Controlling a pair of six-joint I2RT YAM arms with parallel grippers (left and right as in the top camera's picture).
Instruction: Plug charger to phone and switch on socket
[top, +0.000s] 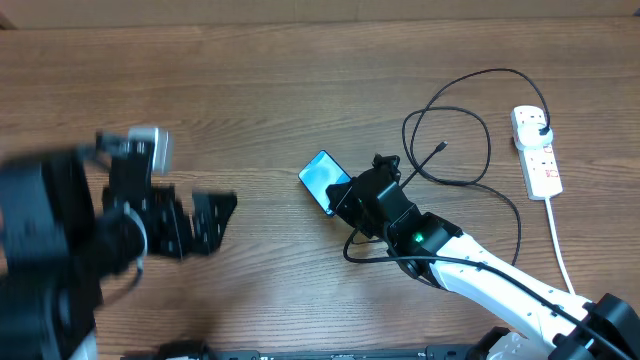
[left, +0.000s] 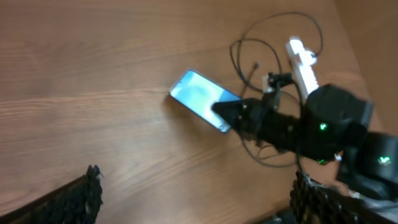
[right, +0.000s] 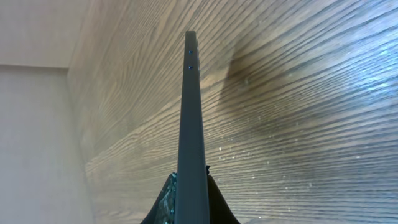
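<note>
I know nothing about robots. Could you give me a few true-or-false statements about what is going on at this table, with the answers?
1. The right gripper is clamped on the phone. True.
2. The charger is already plugged into the phone. False: its connector tip lies on the table, apart from the phone.
3. The left gripper is holding the cable. False: it is open and empty, well to the left of the phone.
4. The black cable runs to the white socket. True.
5. The phone's screen is dark. False: it shows light blue.
</note>
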